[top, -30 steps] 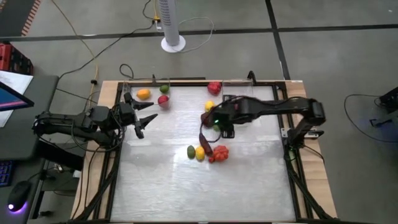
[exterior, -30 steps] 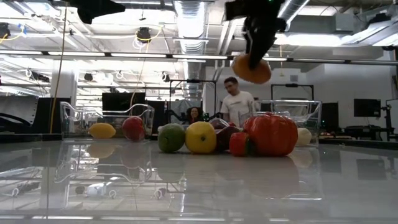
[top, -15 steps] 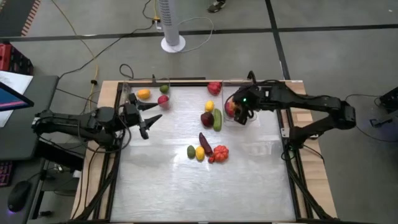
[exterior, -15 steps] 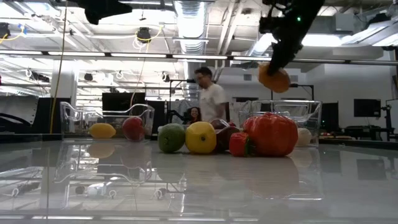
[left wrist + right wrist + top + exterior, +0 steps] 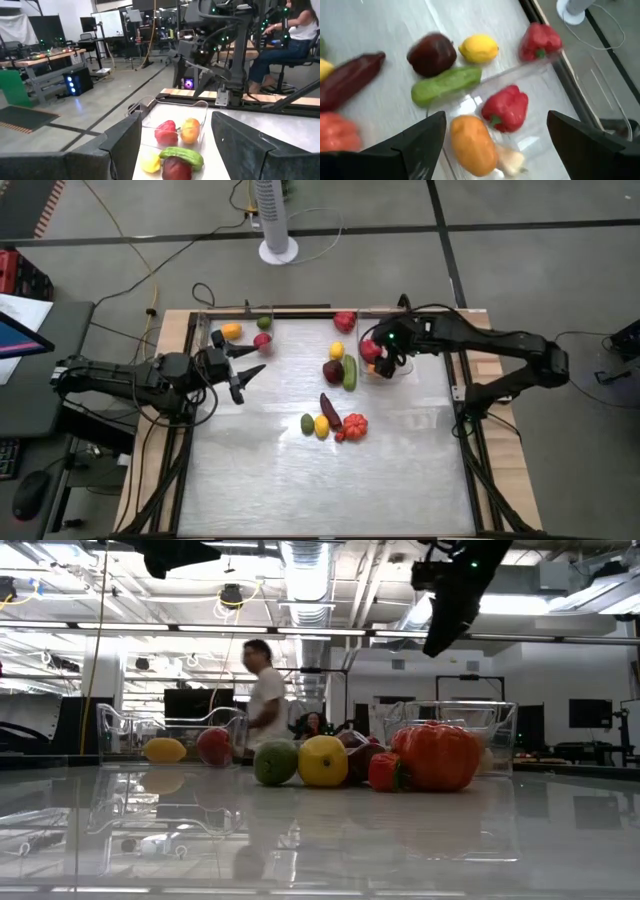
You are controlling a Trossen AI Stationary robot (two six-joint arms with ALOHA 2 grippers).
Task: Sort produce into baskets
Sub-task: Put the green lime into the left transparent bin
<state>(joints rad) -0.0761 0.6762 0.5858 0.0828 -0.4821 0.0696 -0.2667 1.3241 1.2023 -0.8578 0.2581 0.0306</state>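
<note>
My right gripper (image 5: 386,364) hangs open and empty over the right clear basket (image 5: 555,100), which holds an orange (image 5: 472,144), a red pepper (image 5: 505,107) and pale garlic (image 5: 512,160). My left gripper (image 5: 245,370) is open and empty beside the left clear basket (image 5: 245,320), which holds a yellow-orange fruit (image 5: 231,332), a green one (image 5: 264,323) and a red one (image 5: 262,340). On the table lie a lemon (image 5: 477,48), a dark red fruit (image 5: 432,54), a cucumber (image 5: 445,85) and another red pepper (image 5: 540,42). Nearer the middle lie a lime (image 5: 307,423), a lemon (image 5: 322,426), an eggplant (image 5: 329,408) and a tomato (image 5: 352,426).
A dark frame (image 5: 470,430) runs around the white table. A fan stand (image 5: 278,248) and cables lie on the floor beyond the far edge. A person (image 5: 265,690) walks in the room behind. The near half of the table (image 5: 320,490) is bare.
My right gripper has carried the orange up from the table's middle toward the far right, over the right basket. It has opened there and let go. The orange now lies in the basket next to the red pepper.
</note>
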